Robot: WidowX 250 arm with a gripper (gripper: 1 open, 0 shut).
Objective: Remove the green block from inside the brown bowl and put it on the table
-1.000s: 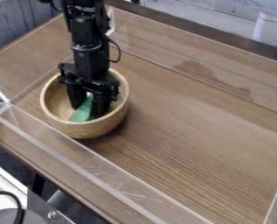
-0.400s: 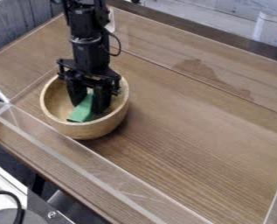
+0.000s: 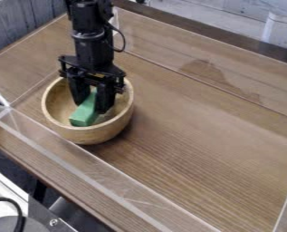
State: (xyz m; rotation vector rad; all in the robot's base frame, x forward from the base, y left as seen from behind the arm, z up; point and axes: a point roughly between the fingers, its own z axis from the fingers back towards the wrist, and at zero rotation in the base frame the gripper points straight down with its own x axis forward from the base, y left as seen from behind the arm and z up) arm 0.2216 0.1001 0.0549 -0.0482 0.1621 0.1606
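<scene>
— Gripper (image 3: 92, 98)?
— Pointing straight down into the bowl (image 3: 61, 127), clenched on the block (image 3: 86, 111), one black finger on each side.
— Block position?
— Green, tilted, upper end pinched between the fingers, lower end down inside the bowl, near the front inner wall. Hard to tell whether touching the bowl's floor or just clear of it.
— Bowl?
— Light wood, round, thick rim, sitting on the counter (image 3: 194, 118) toward the left side, close to the clear front wall (image 3: 73, 172).
— Rest of the counter?
— Brown wood grain with dark streaks, faint dark smudge right of centre, low clear walls all round.
— Arm?
— Black, upright, rising from the bowl toward the top edge of the view.
</scene>
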